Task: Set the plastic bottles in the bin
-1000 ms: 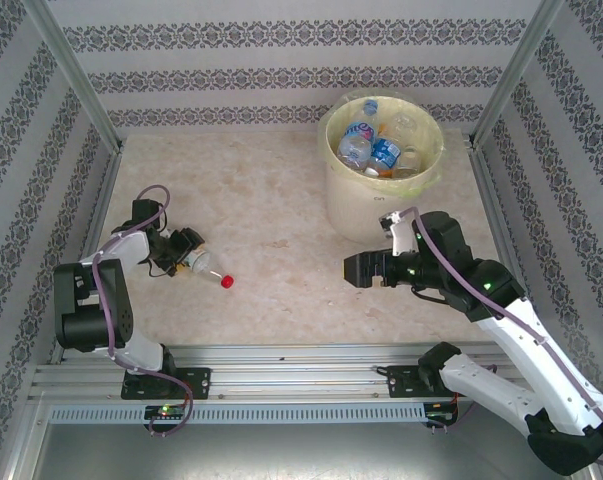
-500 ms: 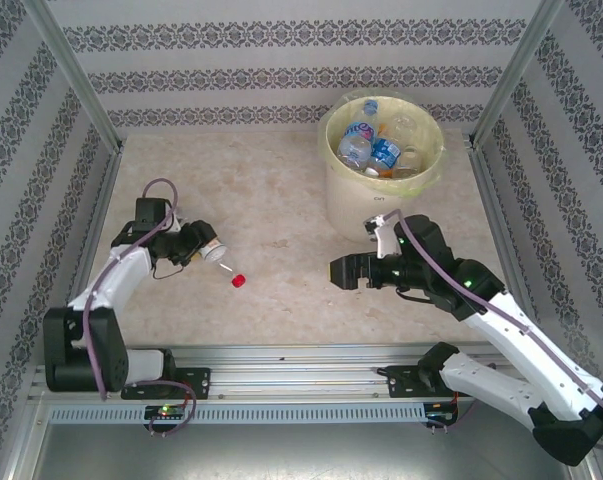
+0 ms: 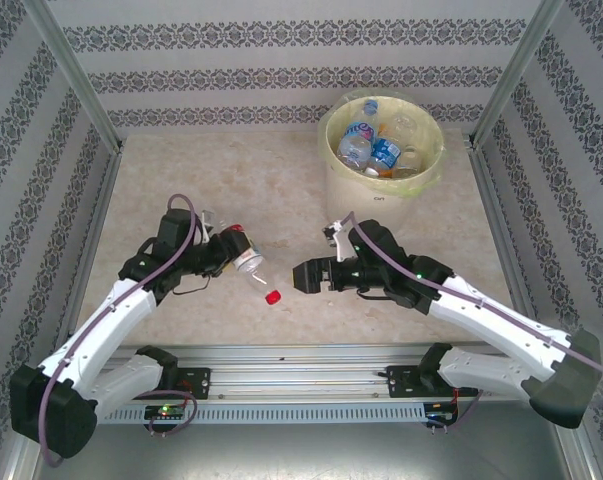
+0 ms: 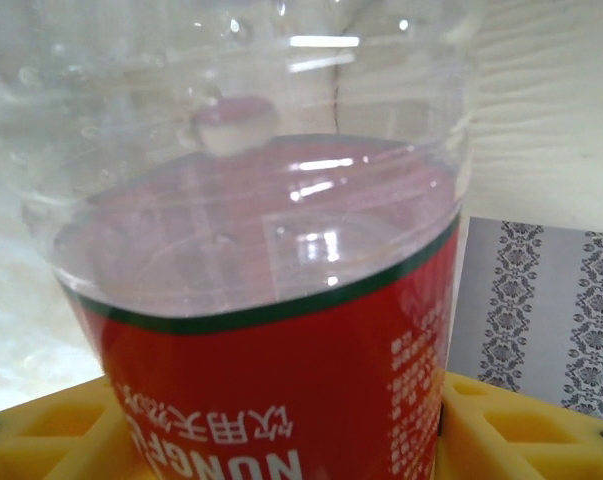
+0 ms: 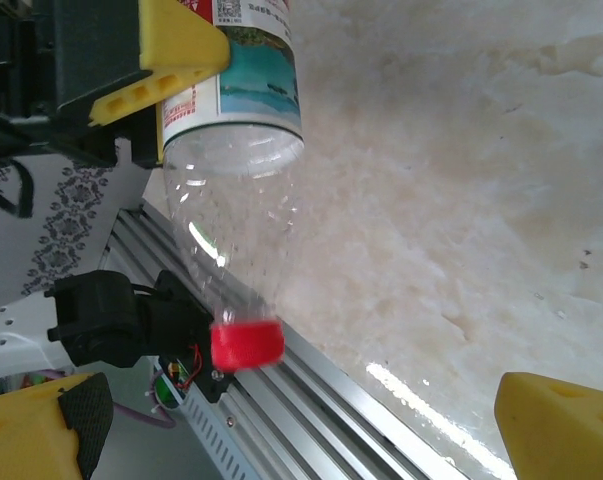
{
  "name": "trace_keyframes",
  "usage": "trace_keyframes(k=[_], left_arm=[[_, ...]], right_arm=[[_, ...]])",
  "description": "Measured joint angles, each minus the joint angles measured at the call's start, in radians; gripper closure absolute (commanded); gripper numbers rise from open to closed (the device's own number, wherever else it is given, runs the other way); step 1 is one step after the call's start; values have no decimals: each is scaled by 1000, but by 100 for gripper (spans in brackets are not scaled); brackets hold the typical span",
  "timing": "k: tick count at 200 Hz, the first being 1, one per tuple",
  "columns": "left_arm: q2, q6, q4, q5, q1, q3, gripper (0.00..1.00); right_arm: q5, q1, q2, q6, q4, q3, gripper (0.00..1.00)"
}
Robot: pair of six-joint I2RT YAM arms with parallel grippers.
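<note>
Table [image 3: 271,170]: the bin [image 3: 376,208] stands at its far right, with several bottles [image 3: 369,150] already inside.

Left arm [image 3: 111,310]: within the last second it has reached from the table's left edge toward the centre, carrying one bottle [image 3: 249,262].

Right arm [image 3: 481,315]: it has swung in from beside the bin to meet the left arm.

Left tool [image 3: 226,252]: pinching the bottle across its red label and holding it off the table. The cap [image 3: 273,296] points down toward the near rail.

Right tool [image 3: 306,276]: spread wide and facing the cap, near it but not touching.

Finding: I judge this to be a hand-over, since the bin sits on the right arm's side. The right tool should close on the clear neck before the left tool lets go. The thin wall may buckle or slip.
</note>
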Motion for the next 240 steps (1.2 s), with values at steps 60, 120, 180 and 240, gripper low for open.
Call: trace_keyframes(k=[60,120,180,240], left_arm=[[36,-122,71,-84,-180,1,39],[89,-187,162,-121,-249,7,38],[107,-200,193,-123,-256,13,34],[106,-206,259,-93,-262,50,0]], right_arm=[[9,56,123,27,72,32,2],[24,78,174,46,84,55,12],[82,78,175,53,64,55,39],[117,52,82,48,17,54,43]])
